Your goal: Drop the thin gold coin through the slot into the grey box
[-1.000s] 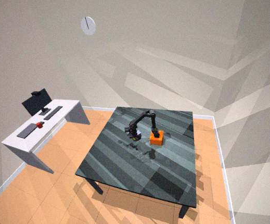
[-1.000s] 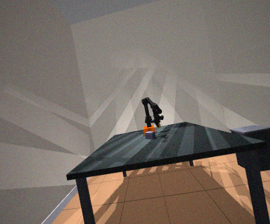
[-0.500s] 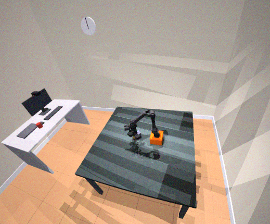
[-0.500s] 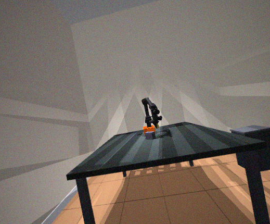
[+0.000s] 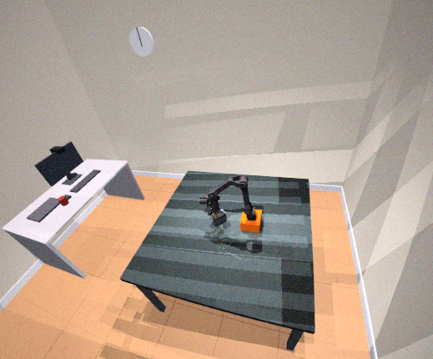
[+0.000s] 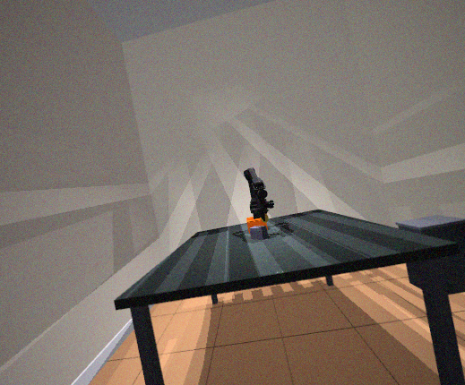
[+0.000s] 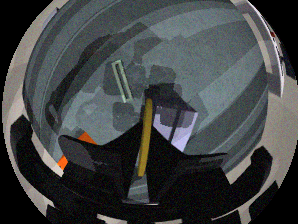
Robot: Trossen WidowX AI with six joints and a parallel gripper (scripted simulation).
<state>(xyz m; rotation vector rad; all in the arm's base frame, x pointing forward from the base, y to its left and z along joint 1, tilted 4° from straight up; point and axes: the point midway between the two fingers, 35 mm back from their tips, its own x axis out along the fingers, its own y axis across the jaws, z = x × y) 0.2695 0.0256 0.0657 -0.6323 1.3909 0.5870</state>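
The black parallel-jaw gripper (image 7: pixel 148 163) is clenched on the thin gold coin (image 7: pixel 145 137), held edge-on. Just beyond, at 1 o'clock, sits the closed grey box (image 7: pixel 174 121); at 11 o'clock, the pale-rimmed dark-green holder (image 7: pixel 121 80) lies on the striped dark table (image 7: pixel 200 43).

The hand (image 7: pixel 148 141) grips the thin gold coin (image 7: pixel 145 137) above the closed grey box (image 7: pixel 174 124) on the striped dark table (image 7: pixel 206 50); the shallow dark-green holder (image 7: pixel 121 80) lies left.
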